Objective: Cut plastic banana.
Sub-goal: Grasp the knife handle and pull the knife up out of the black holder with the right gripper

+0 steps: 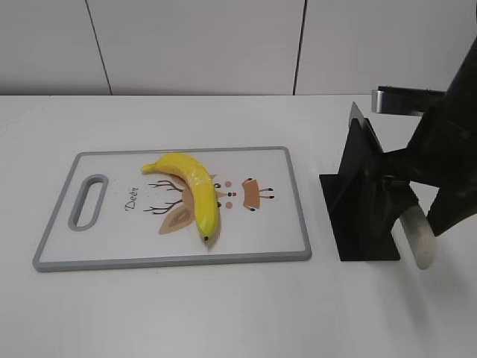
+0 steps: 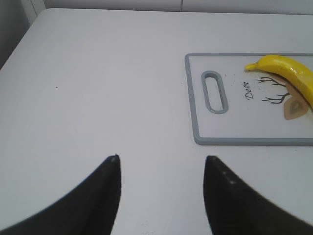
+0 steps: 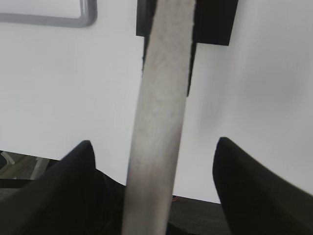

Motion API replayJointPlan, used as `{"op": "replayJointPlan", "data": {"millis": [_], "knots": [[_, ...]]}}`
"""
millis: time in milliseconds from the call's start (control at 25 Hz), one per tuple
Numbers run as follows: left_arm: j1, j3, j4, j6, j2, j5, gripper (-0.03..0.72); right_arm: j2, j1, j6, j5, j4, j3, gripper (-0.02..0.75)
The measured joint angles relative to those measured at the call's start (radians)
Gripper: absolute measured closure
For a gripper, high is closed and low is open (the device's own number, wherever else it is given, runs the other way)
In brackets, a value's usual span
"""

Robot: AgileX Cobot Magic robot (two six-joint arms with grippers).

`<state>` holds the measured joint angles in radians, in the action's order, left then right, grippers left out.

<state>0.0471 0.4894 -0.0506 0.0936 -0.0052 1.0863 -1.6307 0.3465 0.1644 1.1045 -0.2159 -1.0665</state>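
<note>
Right end effector (image 3: pixel 151 152), fingers spread, straddles your knife handle (image 3: pixel 159 112) at lower centre; left end effector (image 2: pixel 161 164) released; banana (image 1: pixel 195 190) on cutting board (image 1: pixel 112 257), centre.

A banana (image 1: pixel 195 195) lies on a cutting board (image 1: pixel 291 209) at the table's (image 1: pixel 223 313) centre-left. Right of the board stands a knife holder (image 1: pixel 361 201), a knife handle (image 1: pixel 417 239) jutting from it toward the table's front, between the spread fingers of the right gripper (image 3: pixel 154 161).
</note>
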Motion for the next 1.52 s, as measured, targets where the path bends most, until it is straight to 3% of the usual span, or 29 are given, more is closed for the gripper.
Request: {"op": "replayJointPlan", "data": {"millis": [200,280,360,1160,1520], "knots": [[0.000,0.000,0.000,0.000,0.000,0.000,0.182,-0.023,0.000,0.031,-0.003,-0.004,0.000,0.293],[0.000,0.000,0.000,0.000,0.000,0.000,0.182,-0.023,0.000,0.033,-0.003,-0.005,0.000,0.408],[0.000,0.000,0.000,0.000,0.000,0.000,0.182,-0.023,0.000,0.037,-0.003,-0.011,0.000,0.576],[0.000,0.000,0.000,0.000,0.000,0.000,0.182,0.043,0.000,0.055,0.001,-0.041,0.000,0.567],[0.000,0.000,0.000,0.000,0.000,0.000,0.182,0.132,0.000,0.083,0.003,0.031,-0.004,0.569]]}}
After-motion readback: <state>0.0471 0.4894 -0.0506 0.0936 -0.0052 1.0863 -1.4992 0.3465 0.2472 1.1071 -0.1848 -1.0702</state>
